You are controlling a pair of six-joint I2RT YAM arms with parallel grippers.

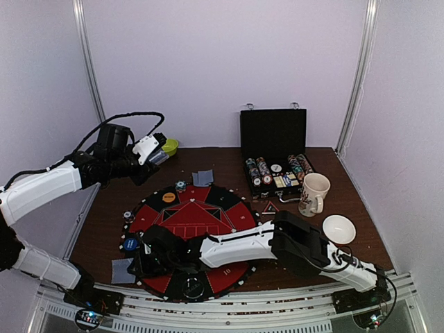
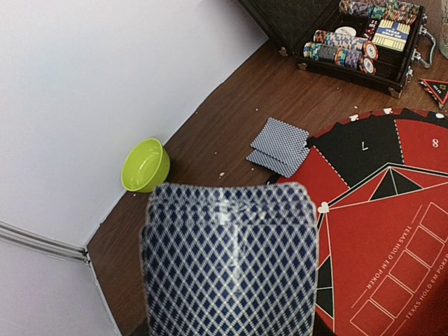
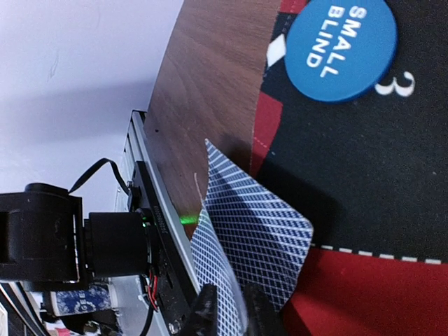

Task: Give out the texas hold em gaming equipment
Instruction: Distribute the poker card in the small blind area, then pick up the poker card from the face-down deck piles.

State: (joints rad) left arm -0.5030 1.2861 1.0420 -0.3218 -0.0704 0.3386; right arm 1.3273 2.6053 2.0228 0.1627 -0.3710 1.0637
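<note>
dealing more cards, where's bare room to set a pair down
Free: wood left of the mat, wood between the green bowl and the dealt cards, the mat's red centre. Crowded: right side, with case, mug, white bowl and triangle close together.

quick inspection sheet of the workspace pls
surface: brown table with round red-black poker mat
job's things: card deck in left gripper; two cards past the mat's far edge; blue small-blind disc; orange disc; chips in open case; triangle
clutter: white mug, white bowl, green bowl
grippers: left gripper raised, shut on deck; right gripper with fingers astride a card corner, grip unclear
cables: black cable looped over left arm
surroundings: white walls, metal rail at near edge
</note>
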